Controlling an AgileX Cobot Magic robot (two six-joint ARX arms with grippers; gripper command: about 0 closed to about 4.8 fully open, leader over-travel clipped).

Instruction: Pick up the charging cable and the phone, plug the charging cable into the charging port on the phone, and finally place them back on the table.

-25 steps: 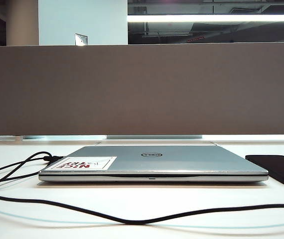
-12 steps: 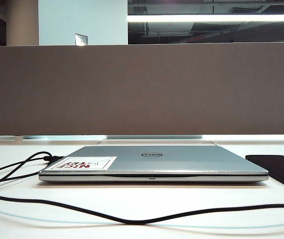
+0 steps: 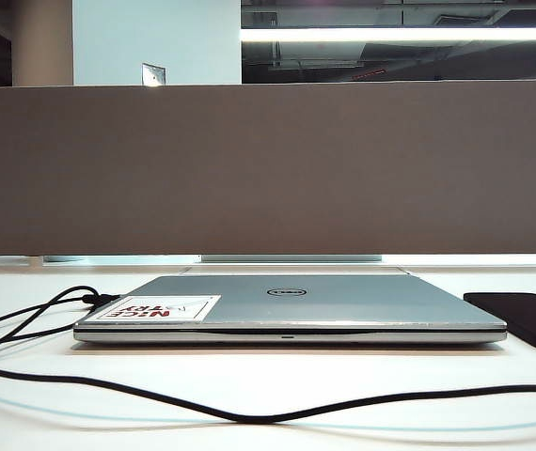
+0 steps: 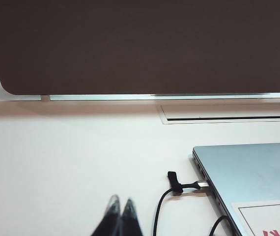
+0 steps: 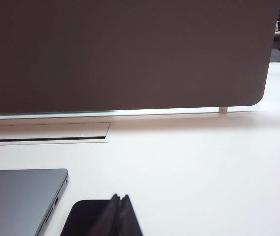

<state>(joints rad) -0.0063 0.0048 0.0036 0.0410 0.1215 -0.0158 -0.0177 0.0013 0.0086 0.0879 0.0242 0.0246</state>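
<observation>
You see no change against the earlier exterior pictures: the cord, the laptop and the phone lie exactly where they were, and no arm has come into that view.

The charging cable (image 3: pixel 249 413) is a long thin black cord. It runs across the lower part of the exterior view, from the left edge to the right edge, flat on the white worktop (image 3: pixel 268 376) in front of the closed silver laptop (image 3: pixel 287 305). Its plug end you cannot find in any picture. A second black cord (image 4: pixel 179 188) is plugged into the side of the laptop.

The phone (image 3: pixel 522 319) is a thin glossy black slab at the right edge of the exterior view, flat on the worktop just beside the laptop.

The left tool (image 4: pixel 120 209) hangs over bare worktop near that second cord, its fingers pressed together and holding nothing. The right tool (image 5: pixel 121 202) is well above the worktop, also fully closed and empty.
</observation>
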